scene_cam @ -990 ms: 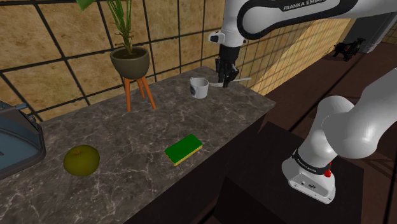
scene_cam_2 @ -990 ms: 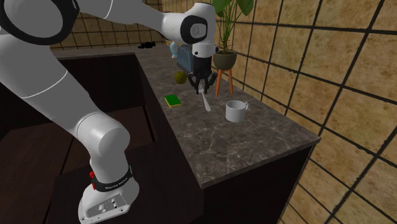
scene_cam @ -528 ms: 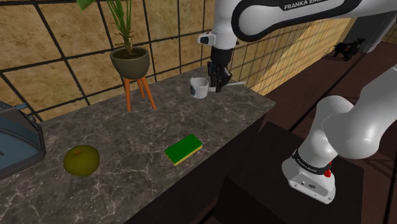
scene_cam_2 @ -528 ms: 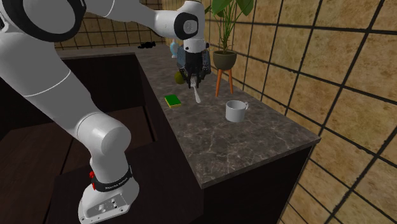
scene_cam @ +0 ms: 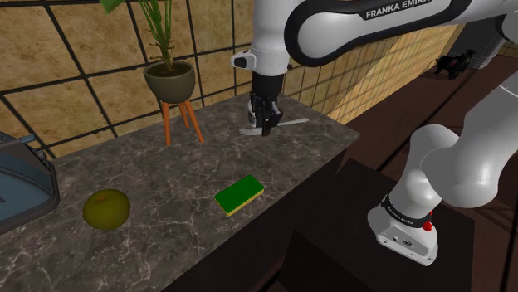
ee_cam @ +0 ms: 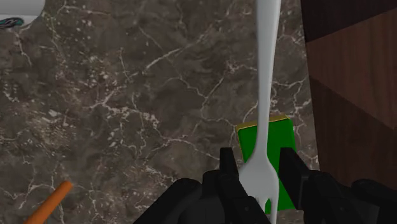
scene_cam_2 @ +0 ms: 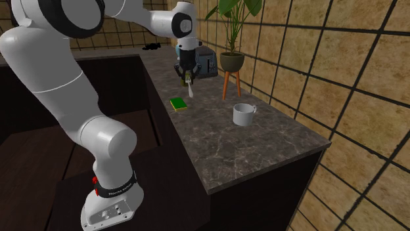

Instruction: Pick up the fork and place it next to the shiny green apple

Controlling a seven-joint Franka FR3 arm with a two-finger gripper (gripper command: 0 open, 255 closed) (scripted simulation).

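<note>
In the shoulder view, the hand (scene_cam: 266,127) hangs above the table (scene_cam: 166,174), fingers pointing down and closed on the fork (scene_cam: 290,123). The fork lies roughly level in the grip, clear of the table, with its handle sticking out to one side of the hand. Below the hand and nearer the table's front edge lies a green sponge (scene_cam: 239,195). The apple (scene_cam: 106,208), olive-green, sits on the table well apart from the hand, farther off than the sponge. Behind the hand's level, a dark pot (scene_cam: 169,80) on an orange stand holds a leafy plant. A blue-grey appliance (scene_cam: 25,178) sits farthest from the hand.

In the second exterior view, the hand (scene_cam_2: 188,75) holds the fork (scene_cam_2: 191,90) over the table (scene_cam_2: 250,151), and the sponge (scene_cam_2: 177,104) lies just below it. A white mug (scene_cam_2: 244,113) stands upright on the table, open side up, well apart from the hand. The pot (scene_cam_2: 231,61) with its plant stands between the two, nearer the wall.

In the wrist view, the hand (ee_cam: 257,168) grips narrowly: both fingers (ee_cam: 227,167) press on the fork (ee_cam: 264,95) at its head, tines toward the camera, the handle running away from the hand. The sponge (ee_cam: 283,137) lies on the table (ee_cam: 127,95) straight under the grip. The mug's rim (ee_cam: 19,11) shows far out from the hand.
</note>
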